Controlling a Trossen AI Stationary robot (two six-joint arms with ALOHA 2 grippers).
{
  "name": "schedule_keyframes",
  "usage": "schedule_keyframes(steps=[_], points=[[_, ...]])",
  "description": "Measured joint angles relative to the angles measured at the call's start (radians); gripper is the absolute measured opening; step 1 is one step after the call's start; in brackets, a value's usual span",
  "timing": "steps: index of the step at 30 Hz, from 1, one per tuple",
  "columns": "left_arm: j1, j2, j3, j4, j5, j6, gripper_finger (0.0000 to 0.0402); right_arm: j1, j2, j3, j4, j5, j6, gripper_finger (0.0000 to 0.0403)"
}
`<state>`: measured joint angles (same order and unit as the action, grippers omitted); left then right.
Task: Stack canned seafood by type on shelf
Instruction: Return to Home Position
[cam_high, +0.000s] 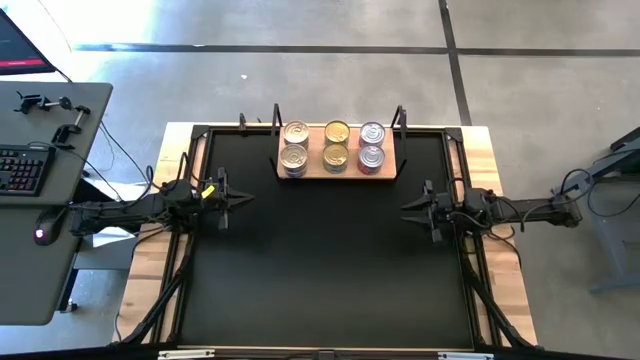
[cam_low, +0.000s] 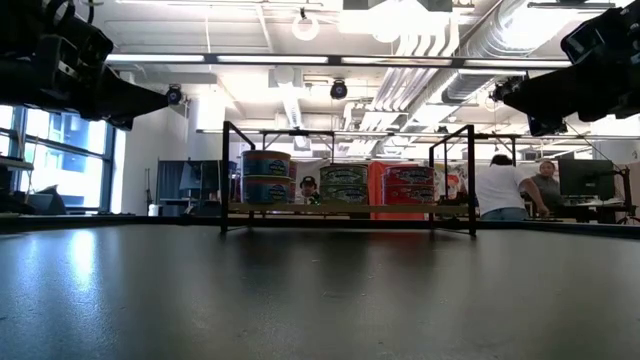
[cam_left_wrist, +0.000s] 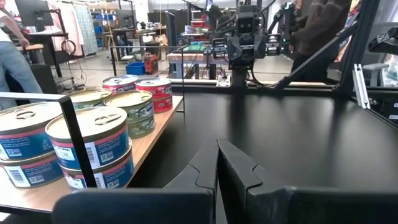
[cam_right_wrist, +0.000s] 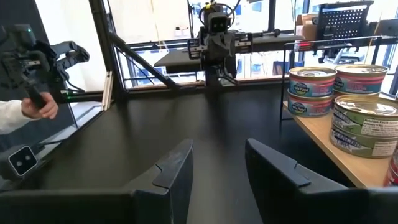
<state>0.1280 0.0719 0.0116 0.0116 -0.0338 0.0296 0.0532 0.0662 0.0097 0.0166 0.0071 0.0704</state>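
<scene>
Reads as a robotics lab in an open industrial hall: bare ducts (cam_low: 440, 35) overhead, tall windows (cam_low: 40, 165) at nine o'clock, people (cam_low: 497, 190) by a monitor (cam_low: 585, 178) toward three o'clock, taped concrete floor (cam_high: 330, 80), keyboard (cam_high: 20, 170) off the tabletop's (cam_high: 497, 290) nine o'clock edge.

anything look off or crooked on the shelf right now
Nothing stands out. The small round flat metal tins stand upright in even stacks on the light-wood shelf board with its black wire frame, none tipped or overhanging. The left hand and right hand sit apart from the shelf, holding nothing.
</scene>
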Motion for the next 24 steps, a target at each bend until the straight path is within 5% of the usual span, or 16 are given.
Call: schedule_keyframes(steps=[24], points=[[0.000,0.000,0.000,0.000,0.000,-0.026,0.0000,0.000,-0.001,0.000,-0.004,0.000,0.000,0.0137]])
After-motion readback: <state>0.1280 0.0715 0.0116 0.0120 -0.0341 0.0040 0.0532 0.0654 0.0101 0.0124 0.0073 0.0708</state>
